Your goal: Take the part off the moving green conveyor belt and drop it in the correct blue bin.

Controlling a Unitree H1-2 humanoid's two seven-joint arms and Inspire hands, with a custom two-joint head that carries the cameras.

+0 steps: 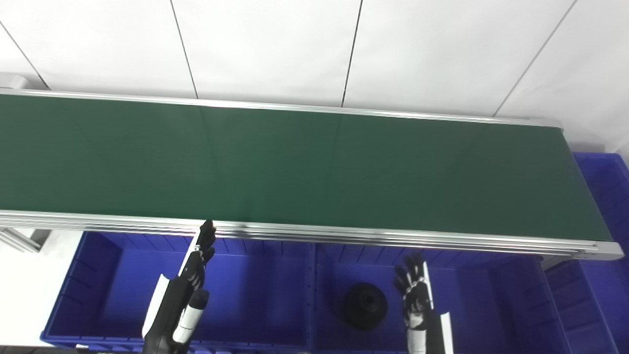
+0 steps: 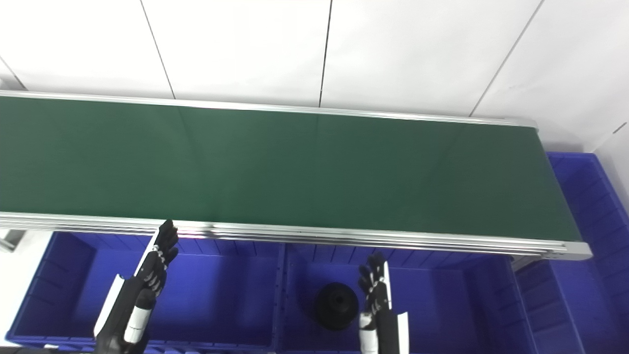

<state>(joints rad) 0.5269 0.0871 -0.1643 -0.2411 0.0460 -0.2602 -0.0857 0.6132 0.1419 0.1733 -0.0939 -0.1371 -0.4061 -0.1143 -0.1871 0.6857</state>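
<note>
The green conveyor belt (image 1: 295, 167) runs across the picture and carries no part. A black round part (image 1: 364, 306) lies in the middle blue bin (image 1: 471, 305), below the belt's near rail. My left hand (image 1: 199, 258) is open with fingers straight, raised over the left blue bin (image 1: 255, 295), its tips at the belt's near rail. My right hand (image 1: 414, 290) is open, fingers apart, over the middle bin just right of the black part. Both hands hold nothing.
A third blue bin (image 1: 607, 196) stands past the belt's right end. The belt's aluminium near rail (image 1: 344, 233) overhangs the bins' far edges. A white panelled wall stands behind the belt.
</note>
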